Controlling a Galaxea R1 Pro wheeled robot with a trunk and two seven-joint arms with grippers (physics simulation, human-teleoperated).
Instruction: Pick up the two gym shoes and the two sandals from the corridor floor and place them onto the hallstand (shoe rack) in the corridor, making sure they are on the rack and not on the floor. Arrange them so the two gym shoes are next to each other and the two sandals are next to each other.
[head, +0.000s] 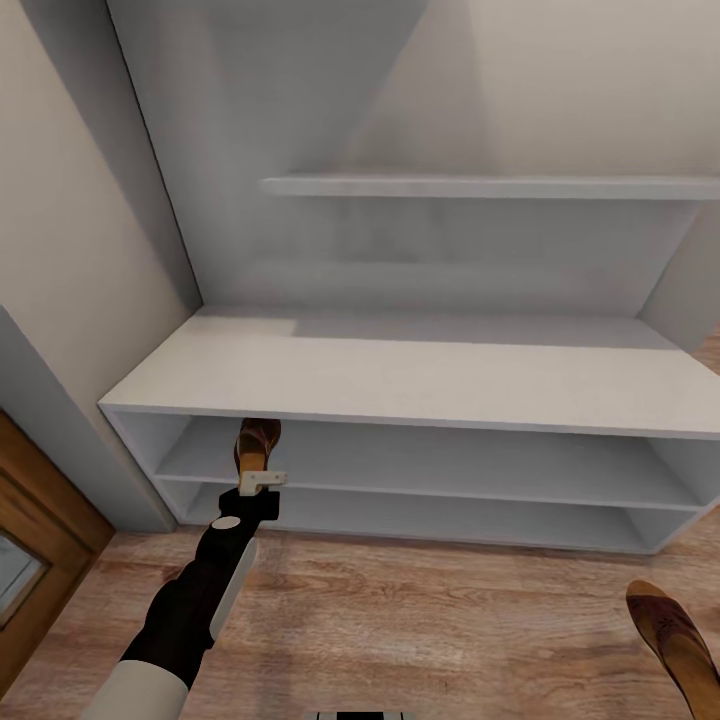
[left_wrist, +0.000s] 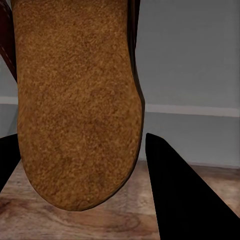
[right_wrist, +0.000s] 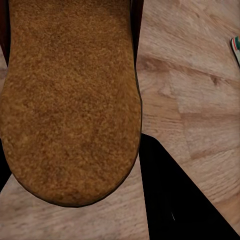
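The shoe rack (head: 420, 375) stands against the wall, its flat white top bare from the left corner to where it runs out of the head view on the right. Below the top's front edge, 2 open shelf tiers run the rack's full width; above it, the tall back panel carries a floating shelf (head: 490, 187).

The left arm (head: 195, 610) reaches forward over the wood floor (head: 420, 620) toward the rack's left end. Its gripper (head: 262, 482) sits just in front of the upper tier's opening, clamped on a brown sandal (head: 257, 445). The sandal lies roughly level, its toe below the top's front edge and reaching into the upper tier. From the left wrist view the sandal's tan sole (left_wrist: 75, 100) sits between the dark fingers (left_wrist: 180, 195), with the rack's white shelves behind it.

The second sandal (head: 675, 630) shows in front of the rack's right end, above the floor. From the right wrist view its sole (right_wrist: 70, 95) lies between the right gripper's dark fingers (right_wrist: 175, 200), which hold it over the planks. A sliver of a white shoe (right_wrist: 235, 49) with green and red trim shows at that view's edge.
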